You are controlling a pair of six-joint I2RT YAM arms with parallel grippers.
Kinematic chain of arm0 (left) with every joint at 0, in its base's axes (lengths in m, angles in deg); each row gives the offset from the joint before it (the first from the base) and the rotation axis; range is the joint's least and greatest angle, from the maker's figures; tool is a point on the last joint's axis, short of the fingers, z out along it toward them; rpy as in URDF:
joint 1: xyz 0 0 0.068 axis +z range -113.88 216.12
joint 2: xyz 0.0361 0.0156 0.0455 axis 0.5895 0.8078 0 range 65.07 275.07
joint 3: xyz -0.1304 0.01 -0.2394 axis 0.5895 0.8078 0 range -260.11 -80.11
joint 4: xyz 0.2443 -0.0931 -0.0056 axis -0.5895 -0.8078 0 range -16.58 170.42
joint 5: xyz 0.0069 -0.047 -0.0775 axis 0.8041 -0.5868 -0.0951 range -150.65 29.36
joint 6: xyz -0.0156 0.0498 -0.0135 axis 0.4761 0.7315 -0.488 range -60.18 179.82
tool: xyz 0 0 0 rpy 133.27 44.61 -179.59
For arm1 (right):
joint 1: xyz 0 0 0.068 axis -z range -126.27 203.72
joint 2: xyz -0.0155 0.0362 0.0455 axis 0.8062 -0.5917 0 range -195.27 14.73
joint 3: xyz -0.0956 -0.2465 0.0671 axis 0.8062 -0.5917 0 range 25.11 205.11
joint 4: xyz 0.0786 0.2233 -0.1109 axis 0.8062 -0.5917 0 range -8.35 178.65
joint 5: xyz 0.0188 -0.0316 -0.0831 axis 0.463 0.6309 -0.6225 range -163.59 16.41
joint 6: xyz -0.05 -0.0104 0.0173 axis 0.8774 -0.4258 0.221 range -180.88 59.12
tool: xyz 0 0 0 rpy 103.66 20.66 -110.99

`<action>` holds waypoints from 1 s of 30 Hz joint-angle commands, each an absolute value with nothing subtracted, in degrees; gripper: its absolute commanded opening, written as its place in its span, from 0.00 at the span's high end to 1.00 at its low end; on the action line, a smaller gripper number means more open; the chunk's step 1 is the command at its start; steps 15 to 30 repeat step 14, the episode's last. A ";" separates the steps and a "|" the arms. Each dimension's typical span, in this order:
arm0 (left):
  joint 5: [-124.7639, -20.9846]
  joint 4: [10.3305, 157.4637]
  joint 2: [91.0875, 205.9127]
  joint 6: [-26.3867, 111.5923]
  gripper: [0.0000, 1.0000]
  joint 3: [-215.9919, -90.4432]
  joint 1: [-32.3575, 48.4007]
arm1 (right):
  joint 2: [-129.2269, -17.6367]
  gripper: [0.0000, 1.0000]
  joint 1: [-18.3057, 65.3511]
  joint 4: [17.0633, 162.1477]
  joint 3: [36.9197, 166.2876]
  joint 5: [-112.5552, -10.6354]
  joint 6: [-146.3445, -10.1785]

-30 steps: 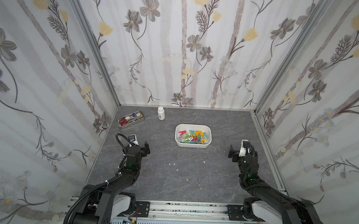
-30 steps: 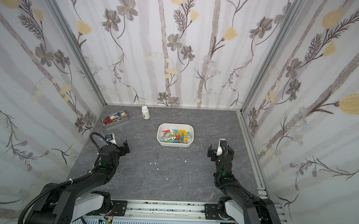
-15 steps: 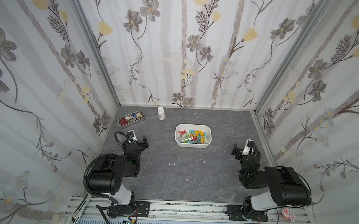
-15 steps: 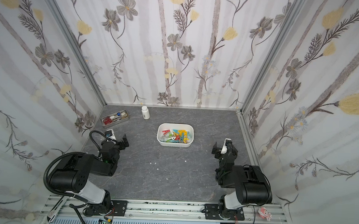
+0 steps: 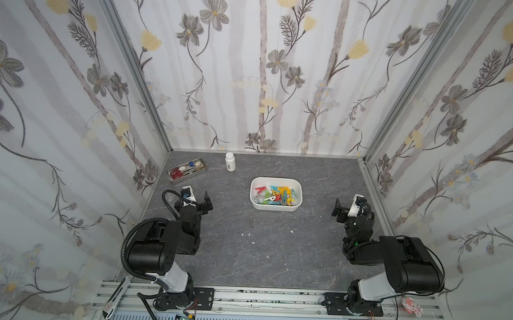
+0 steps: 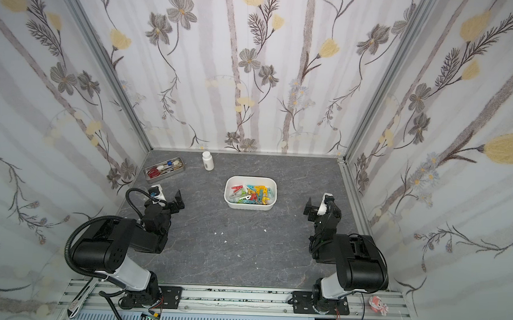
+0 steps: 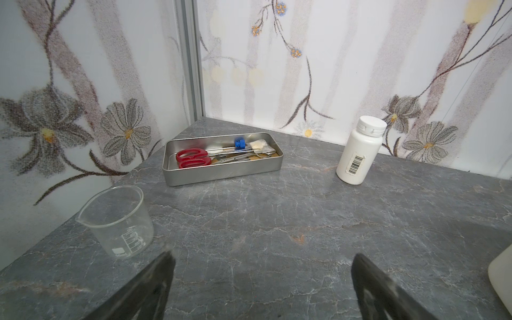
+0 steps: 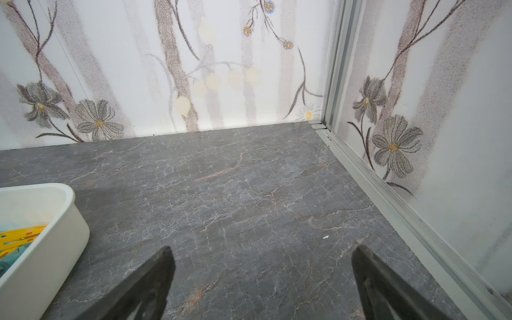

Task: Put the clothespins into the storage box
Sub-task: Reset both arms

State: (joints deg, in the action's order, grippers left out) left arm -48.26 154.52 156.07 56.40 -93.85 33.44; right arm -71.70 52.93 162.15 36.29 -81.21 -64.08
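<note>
The white storage box (image 5: 275, 208) (image 6: 249, 207) stands mid-table, slightly toward the back, with several coloured clothespins (image 5: 274, 194) (image 6: 249, 193) piled inside. No clothespin shows on the table outside it. My left gripper (image 5: 197, 197) (image 6: 168, 196) rests low at the left, open and empty, well left of the box. My right gripper (image 5: 348, 205) (image 6: 317, 205) rests low at the right, open and empty. In the left wrist view the gripper (image 7: 261, 266) spans bare table. In the right wrist view the gripper (image 8: 261, 263) spans bare table beside the box (image 8: 55, 243), where yellow clothespins (image 8: 19, 239) show.
A metal tray (image 5: 199, 171) (image 7: 221, 173) with red scissors and pens sits at the back left. Right of it stands a white bottle (image 5: 230, 162) (image 7: 357, 155). A glass beaker (image 7: 119, 221) stands by the left wall near my left gripper. Small white crumbs (image 5: 292, 232) dot the table.
Both arms' elbows have come forward from over the front rail to above the table's front part. The grippers stayed low at the table's sides and open. The box and clothespins have not moved.
</note>
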 commanded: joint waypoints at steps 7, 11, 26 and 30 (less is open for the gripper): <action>-48.34 157.84 156.04 56.13 0.00 -93.73 33.48 | -72.13 0.00 52.67 162.75 37.37 -77.55 -62.55; -48.34 157.82 156.04 56.13 0.00 -93.69 33.48 | -72.10 0.00 52.76 162.26 37.64 -77.46 -62.63; -48.34 157.80 156.05 56.14 0.00 -93.67 33.48 | -71.75 0.00 52.75 162.98 37.02 -77.55 -62.55; -48.34 157.80 156.05 56.14 0.00 -93.67 33.48 | -71.75 0.00 52.75 162.98 37.02 -77.55 -62.55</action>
